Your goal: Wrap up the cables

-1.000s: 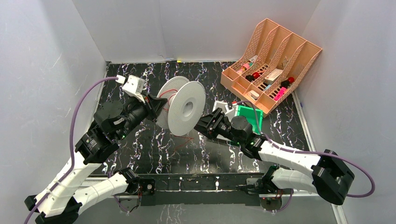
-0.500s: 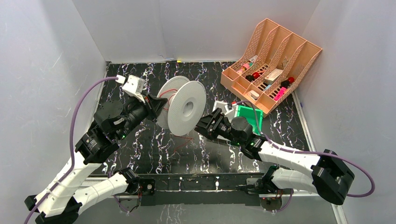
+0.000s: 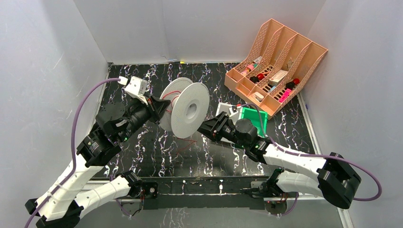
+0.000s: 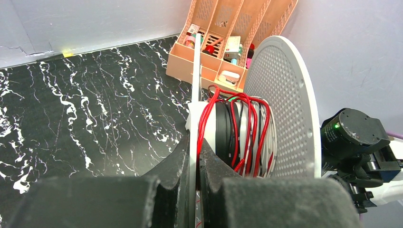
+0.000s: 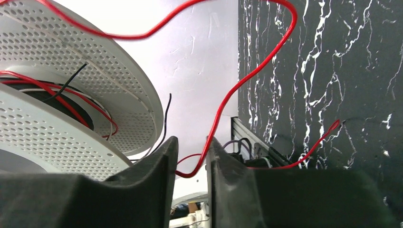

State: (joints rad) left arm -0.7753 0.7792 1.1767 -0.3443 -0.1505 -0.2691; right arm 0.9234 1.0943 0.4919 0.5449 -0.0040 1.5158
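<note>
Right gripper (image 5: 192, 164): jaws narrowly apart, red cable (image 5: 226, 107) threading between them, unpinched | Left gripper (image 4: 194, 166): clamped on spool (image 4: 280, 109) flange | Just beyond that grip: several red turns wound on hub | Beyond right jaws: slack loop trailing to table (image 5: 332, 57); wrapping judged partway, loose length remaining
</note>
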